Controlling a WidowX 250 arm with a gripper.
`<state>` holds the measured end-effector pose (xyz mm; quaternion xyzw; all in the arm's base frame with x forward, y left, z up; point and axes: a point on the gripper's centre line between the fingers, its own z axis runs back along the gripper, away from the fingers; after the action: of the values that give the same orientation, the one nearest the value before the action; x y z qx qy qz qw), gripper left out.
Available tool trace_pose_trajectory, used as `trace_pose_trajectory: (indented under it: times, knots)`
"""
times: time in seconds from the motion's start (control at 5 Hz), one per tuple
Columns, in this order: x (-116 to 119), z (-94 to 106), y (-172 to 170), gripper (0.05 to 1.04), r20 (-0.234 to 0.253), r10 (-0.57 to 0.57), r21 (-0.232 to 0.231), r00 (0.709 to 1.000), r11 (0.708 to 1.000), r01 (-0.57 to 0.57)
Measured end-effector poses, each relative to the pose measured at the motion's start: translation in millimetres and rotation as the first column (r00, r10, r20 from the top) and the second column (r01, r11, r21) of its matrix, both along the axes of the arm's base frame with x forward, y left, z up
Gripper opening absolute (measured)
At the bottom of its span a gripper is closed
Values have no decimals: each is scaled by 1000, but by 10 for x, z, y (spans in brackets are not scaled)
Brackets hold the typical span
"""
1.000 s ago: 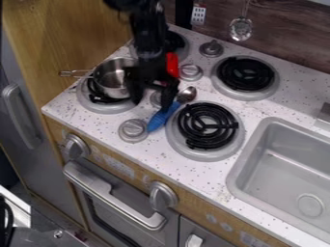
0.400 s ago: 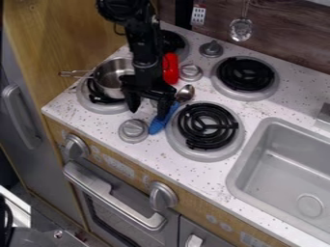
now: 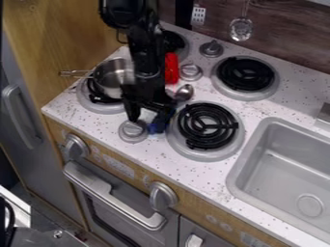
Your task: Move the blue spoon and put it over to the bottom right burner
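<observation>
Nearest the camera, well in front of the gripper, the oven handle is running slantwise, with one front knob sitting beyond its right end and another beyond its left. The sink is lying well apart, to the gripper's right. Close in front of the fingers, a round counter knob is standing near the left one.

The gripper is pointing down with its fingers spread, a clear gap showing between the tips. The blue spoon is lying partly hidden by the right finger, its handle showing at that fingertip and its metal bowl behind and to the right; whether it is touching the finger, I cannot tell. Just right of the gripper, the bottom right burner is sitting beside the spoon.

Behind and to the left, a metal pot is resting on a burner. Behind the gripper and slightly right, a red object is standing. Farthest back, a ladle is hanging.
</observation>
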<state>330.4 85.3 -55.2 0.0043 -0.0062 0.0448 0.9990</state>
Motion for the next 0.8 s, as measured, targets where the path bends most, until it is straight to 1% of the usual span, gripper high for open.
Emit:
trace_pose_trajectory:
  times: [0.2,0.4,0.6,0.8]
  knots:
    - [-17,121,-11,998,28,-9,3,1000,1000,9]
    - [-14,132,-24,998,37,-6,-3,999,1000,6]
    - [25,70,-37,998,35,-4,-12,999,1000,5]
    - [73,-8,-154,998,19,-28,-35,999,999,29]
